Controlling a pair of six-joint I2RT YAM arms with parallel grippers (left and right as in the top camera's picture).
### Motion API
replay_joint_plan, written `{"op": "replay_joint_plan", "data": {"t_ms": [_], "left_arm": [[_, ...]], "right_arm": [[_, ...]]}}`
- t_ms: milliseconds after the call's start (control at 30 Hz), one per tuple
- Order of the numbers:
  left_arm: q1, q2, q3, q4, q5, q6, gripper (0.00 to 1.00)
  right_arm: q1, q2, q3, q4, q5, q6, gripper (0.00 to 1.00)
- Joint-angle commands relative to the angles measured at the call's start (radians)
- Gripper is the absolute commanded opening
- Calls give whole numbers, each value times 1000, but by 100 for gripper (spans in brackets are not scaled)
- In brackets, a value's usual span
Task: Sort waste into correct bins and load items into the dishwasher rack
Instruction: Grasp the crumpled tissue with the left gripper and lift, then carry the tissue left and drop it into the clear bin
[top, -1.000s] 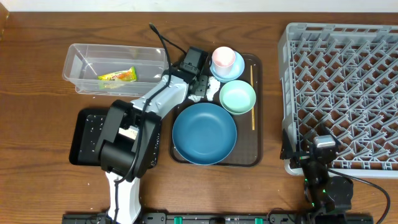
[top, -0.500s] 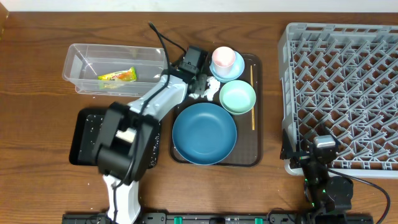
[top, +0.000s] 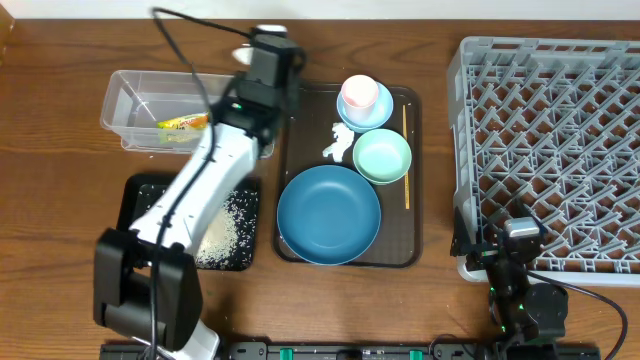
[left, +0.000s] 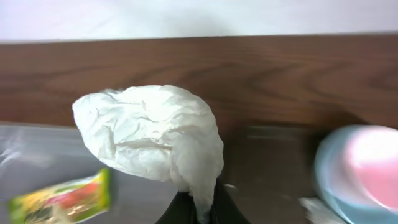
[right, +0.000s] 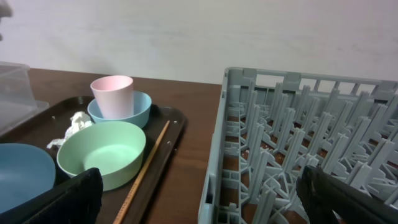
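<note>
Surface (top: 60, 260): wood, brown grain, low sheen.
Tub (top: 135, 100): clear plastic, smooth, glinting along the walls.
Tissue (left: 149, 134): white paper, crumpled, matt, soft creases.
Snack wrapper (left: 62, 198): glossy printed film.
Rack (right: 280, 143): grey moulded plastic, matt.
Blue plate (top: 328, 215), mint bowl (right: 102, 152), pink cup (right: 113, 93): smooth, plastic-looking, satin finish.
Chopstick (right: 146, 171): pale bare wood.
Serving tray (top: 398, 235): dark brown, dull, faint sheen at the rim.
Black tray (top: 135, 195): matt. Rice grains (top: 228, 225) on it white, loose, dry-looking.

Table (top: 60, 230): dark brown wood, visible grain.
Wall (right: 186, 31): plain white, directly behind the table's far edge.
Light: even, soft shadows.
</note>
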Motion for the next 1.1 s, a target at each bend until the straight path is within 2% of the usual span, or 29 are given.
{"op": "replay_joint_plan", "data": {"t_ms": [0,100,167,267,367,467,733,967,1067], "left_arm": [[94,23,7,-2,-43,-139,7],[167,34,7,-13,-42,-276,9],[210,39,7,-31,-42,-367,22],[257,40,7,-60,-31,-463,25],[277,40,7,-75,-31,-480,31],[279,40,7,-87,-31,-480,52],[273,40,7,-150,-19,-502,57],[257,38,7,-232,275,-501,58],[225,28,7,-230,303,-456,58]], "right_arm": [[10,-2,-2,-3,-4,-13,99],[10,-2,-2,-3,-4,-13,99],[10,-2,-2,-3,-4,-13,99],[10,-2,-2,-3,-4,-13,99],[10,-2,-2,-3,-4,-13,99],[10,-2,-2,-3,-4,-13,99],[10,-2,-2,-3,-4,-13,99],[10,-2,-2,-3,-4,-13,99],[10,-2,-2,-3,-4,-13,99]]}}
